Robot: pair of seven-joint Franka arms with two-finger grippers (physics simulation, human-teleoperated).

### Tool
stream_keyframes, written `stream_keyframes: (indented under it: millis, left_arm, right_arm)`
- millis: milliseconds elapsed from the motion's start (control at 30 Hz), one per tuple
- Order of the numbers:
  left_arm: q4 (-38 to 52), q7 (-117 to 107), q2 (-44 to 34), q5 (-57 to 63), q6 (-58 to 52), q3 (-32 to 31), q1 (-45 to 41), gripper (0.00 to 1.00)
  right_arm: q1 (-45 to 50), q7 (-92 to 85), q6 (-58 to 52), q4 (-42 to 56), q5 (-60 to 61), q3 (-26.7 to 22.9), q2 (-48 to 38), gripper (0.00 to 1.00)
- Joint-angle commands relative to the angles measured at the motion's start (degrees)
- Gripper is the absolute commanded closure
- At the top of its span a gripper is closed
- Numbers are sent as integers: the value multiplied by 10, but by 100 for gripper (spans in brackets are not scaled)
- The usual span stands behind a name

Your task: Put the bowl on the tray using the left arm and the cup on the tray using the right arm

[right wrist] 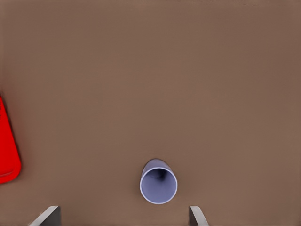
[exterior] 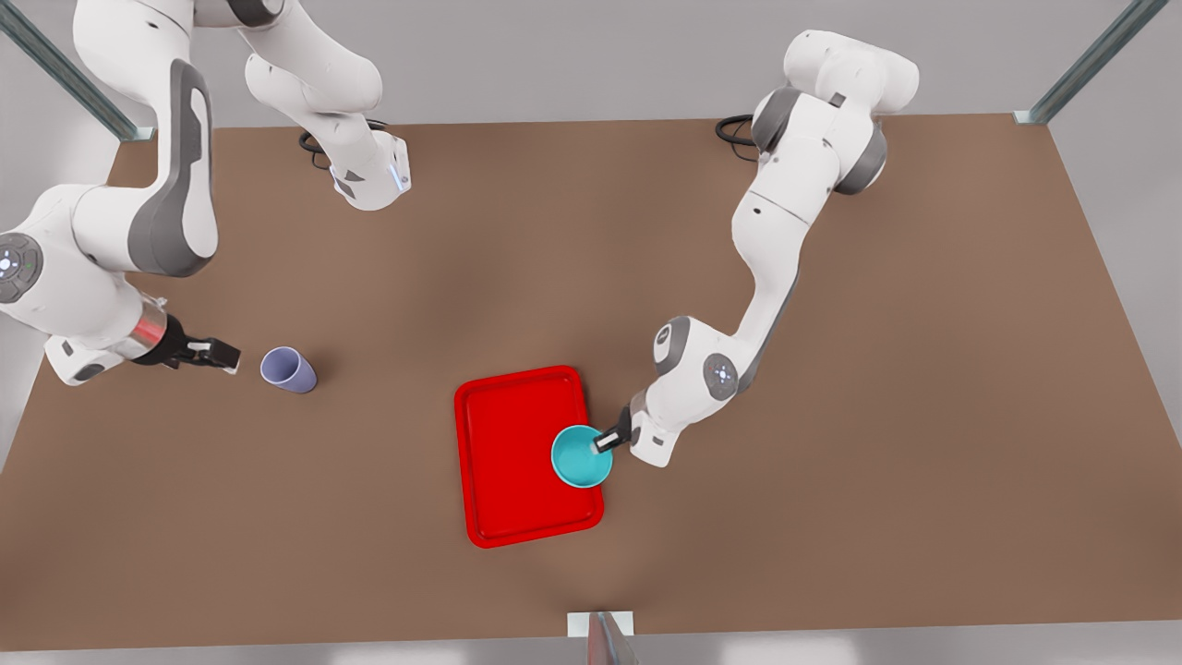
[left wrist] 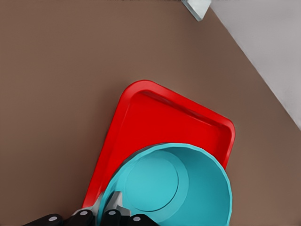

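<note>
Lower centre of the front view: our left gripper [exterior: 605,441] pinches the bowl [exterior: 580,457] rim over the tray [exterior: 517,462] edge; we should shift inward before releasing. At far left, the right gripper [exterior: 222,355], fingers spread wide, waits beside the cup [exterior: 288,370].

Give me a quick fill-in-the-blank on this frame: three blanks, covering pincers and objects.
1. The left pincer is shut on the rim of the glossy turquoise ____.
2. The pale lavender tapered cup stands on the brown ____, off the flat red rectangular tray.
3. The right pincer, beside that cup, has its fingers ____.

Missing words: bowl; table; open
</note>
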Motion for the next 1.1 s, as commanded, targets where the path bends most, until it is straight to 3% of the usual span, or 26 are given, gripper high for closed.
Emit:
stream_keyframes:
  millis: [0, 167, 333, 367, 400, 433, 733, 833, 967, 1067]
  left_arm:
    - [8, 4, 7, -58, 2, 1, 1, 79]
    - [21, 4, 53, -59, 97, -22, -7, 79]
    - [30, 6, 72, -58, 111, -21, -19, 79]
    - [33, 10, 78, -58, 129, -21, -24, 71]
    - [34, 16, 83, -56, 134, -21, -26, 15]
    - [34, 16, 83, -56, 134, -21, -27, 0]
    - [33, 6, 61, -55, 124, -16, -27, 0]
    - [33, 6, 20, -53, 26, 12, -20, 0]
    - [34, 20, -50, 9, -156, 130, -20, 0]
    - [31, 279, -126, 62, -393, 263, 0, 0]
  right_arm:
    - [-5, -1, 0, 0, 0, 0, 0, 0]
    - [-28, -51, 23, -44, 12, -13, -15, 0]
    - [-51, -119, 45, -110, 40, -28, -15, 0]
    - [-48, -131, 61, -133, 41, -29, -18, 0]
    - [-49, -149, 104, -166, 41, -30, -22, 0]
    - [-54, -161, 121, -187, 41, -31, -23, 0]
    - [-64, -188, 185, -259, 46, -43, -16, 0]
    - [-71, -208, 185, -258, 46, -44, -16, 0]
    - [-73, -208, 191, -259, 48, -45, -10, 0]
    - [-77, -208, 201, -267, 77, -51, 2, 0]
